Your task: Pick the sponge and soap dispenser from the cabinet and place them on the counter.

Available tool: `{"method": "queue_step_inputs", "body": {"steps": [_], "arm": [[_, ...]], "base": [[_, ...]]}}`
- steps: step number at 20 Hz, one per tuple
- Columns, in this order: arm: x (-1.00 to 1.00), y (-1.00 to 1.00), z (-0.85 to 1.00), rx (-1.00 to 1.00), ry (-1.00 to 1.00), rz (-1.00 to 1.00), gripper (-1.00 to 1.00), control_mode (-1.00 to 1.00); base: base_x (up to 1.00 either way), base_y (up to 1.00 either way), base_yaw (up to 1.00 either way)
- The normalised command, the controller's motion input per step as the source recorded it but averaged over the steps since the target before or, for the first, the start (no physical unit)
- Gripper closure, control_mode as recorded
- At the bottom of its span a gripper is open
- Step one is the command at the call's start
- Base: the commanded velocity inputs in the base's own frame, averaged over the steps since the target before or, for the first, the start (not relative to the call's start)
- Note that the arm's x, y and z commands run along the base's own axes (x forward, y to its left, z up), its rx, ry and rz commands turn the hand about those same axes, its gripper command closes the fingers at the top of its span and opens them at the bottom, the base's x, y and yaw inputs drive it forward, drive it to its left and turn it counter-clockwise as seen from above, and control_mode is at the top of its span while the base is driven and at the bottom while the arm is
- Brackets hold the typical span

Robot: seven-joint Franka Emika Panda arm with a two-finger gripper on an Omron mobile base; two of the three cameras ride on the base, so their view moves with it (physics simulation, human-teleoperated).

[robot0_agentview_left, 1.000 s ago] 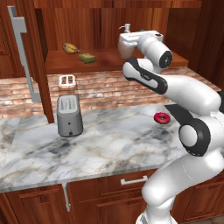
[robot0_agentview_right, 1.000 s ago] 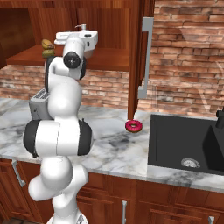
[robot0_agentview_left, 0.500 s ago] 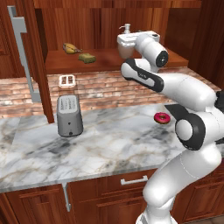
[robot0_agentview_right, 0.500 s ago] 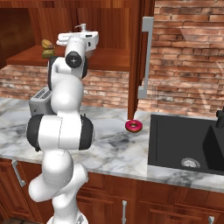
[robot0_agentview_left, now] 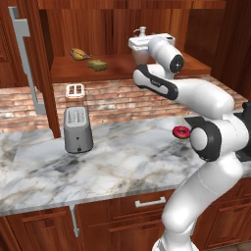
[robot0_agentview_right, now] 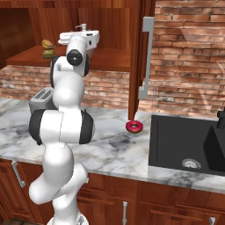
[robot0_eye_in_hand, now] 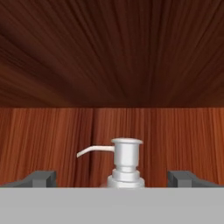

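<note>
Here the gripper (robot0_eye_in_hand: 112, 179) is up inside the cabinet (robot0_agentview_left: 122, 29), its two fingertips (robot0_eye_in_hand: 39, 178) spread as wide as they go and holding nothing. The soap dispenser (robot0_eye_in_hand: 124, 164) stands upright between them on the wooden shelf (robot0_agentview_left: 63, 73), towards the shelf's right end, with its pale pump head centred in the hand view and the thin nozzle pointing to that view's left. Whether the fingers already flank the tan body I cannot tell, since the body sits below what the hand view shows.

The dispenser looks stiff and fairly light, but its rounded, egg-like body would be slippery and could squirm out of a shallow pinch. I would take it low, across the widest part of the body, not by the pump neck, which is thin and may press down or tip the bottle.

The sponge (robot0_agentview_left: 98, 65) lies flat further left on the same shelf, just beside a banana (robot0_agentview_left: 79, 53). It should be soft and very light, best pinched across its short sides. Below, the counter (robot0_agentview_left: 122, 162) carries a toaster (robot0_agentview_left: 77, 129) near its back left and a red doughnut (robot0_agentview_left: 181, 132) towards the right
</note>
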Motion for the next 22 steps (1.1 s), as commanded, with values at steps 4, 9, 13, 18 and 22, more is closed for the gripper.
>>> {"method": "queue_step_inputs", "body": {"steps": [4, 9, 13, 18, 22], "arm": [[0.19, -0.01, 0.0, -0.01, 0.0, 0.0, -1.0, -1.0], [0.14, -0.04, 0.0, 0.0, 0.0, 0.0, -1.0, -1.0], [0.14, -0.1, 0.0, 0.0, 0.0, 0.0, -1.0, -1.0], [0.15, -0.08, -0.01, 0.0, -0.01, 0.0, -1.0, -1.0], [0.19, -0.06, -0.03, 0.0, 0.0, 0.0, -1.0, -1.0]], "base": [[0.0, 0.0, 0.0], [0.0, 0.0, 0.0], [0.0, 0.0, 0.0], [0.0, 0.0, 0.0], [0.0, 0.0, 0.0]]}}
